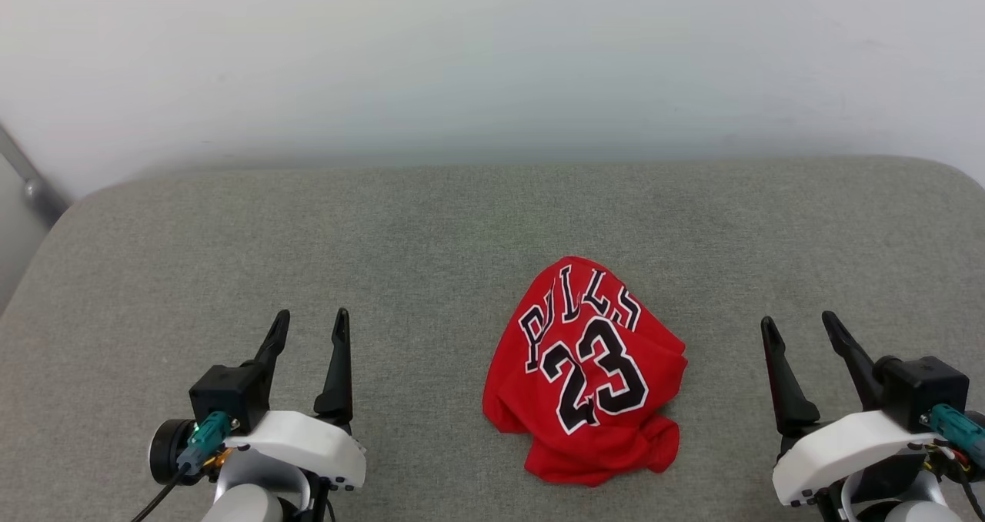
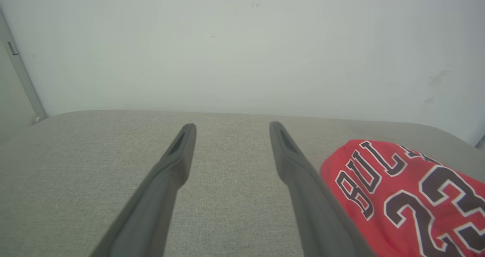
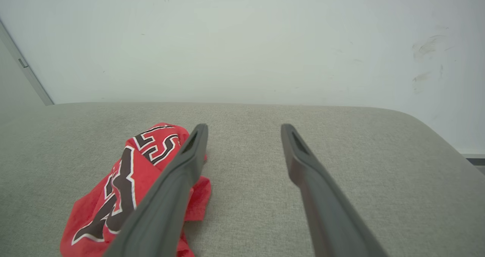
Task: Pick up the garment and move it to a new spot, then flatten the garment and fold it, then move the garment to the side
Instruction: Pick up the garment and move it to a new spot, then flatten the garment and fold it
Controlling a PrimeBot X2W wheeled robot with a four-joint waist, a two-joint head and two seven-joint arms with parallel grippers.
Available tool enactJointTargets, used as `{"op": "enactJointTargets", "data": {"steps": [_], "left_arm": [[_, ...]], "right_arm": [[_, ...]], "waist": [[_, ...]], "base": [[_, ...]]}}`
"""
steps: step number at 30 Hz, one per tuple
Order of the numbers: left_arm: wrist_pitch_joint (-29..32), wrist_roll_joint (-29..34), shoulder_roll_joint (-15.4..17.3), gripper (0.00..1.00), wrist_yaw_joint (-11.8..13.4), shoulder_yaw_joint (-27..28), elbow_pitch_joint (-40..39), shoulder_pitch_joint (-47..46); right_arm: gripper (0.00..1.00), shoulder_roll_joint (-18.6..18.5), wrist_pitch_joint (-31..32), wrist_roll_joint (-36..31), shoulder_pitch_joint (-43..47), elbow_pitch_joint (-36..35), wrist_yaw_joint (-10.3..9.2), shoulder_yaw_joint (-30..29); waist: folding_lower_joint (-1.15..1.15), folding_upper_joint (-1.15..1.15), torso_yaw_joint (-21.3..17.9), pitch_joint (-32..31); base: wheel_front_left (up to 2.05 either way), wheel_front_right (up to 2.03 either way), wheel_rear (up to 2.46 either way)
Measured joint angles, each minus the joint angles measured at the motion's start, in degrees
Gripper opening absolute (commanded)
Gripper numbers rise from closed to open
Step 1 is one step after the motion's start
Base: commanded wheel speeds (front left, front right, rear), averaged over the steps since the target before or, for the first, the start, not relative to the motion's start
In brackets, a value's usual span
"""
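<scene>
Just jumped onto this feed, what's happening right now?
Nothing is being handled yet. The red BULLS 23 jersey lies crumpled in a heap on the grey fabric surface. The left gripper and right gripper sit open and empty on either side of it, clear of the fabric.

Bright, even, soft light; faint shadows; wrist views' near fingers blurred.
</scene>
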Motion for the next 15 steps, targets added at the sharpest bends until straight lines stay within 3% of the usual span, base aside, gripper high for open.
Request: {"op": "enactJointTargets", "data": {"steps": [9,15], "left_arm": [[0.00,1.26,0.04,1.00,0.73,0.05,-1.76,0.21],[0.00,1.71,0.27,1.00,1.29,0.97,-4.07,-0.51]], "right_arm": [[1.00,0.00,-0.10,1.36,-0.24,0.15,0.00,0.20],[1.00,0.00,3.63,2.23,-4.57,3.31,0.00,-4.27]], "waist": [[0.00,0.00,0.01,0.40],[0.00,0.00,0.04,2.55]], "base": [[0.00,0.00,0.00],[0.00,0.00,0.00]]}}
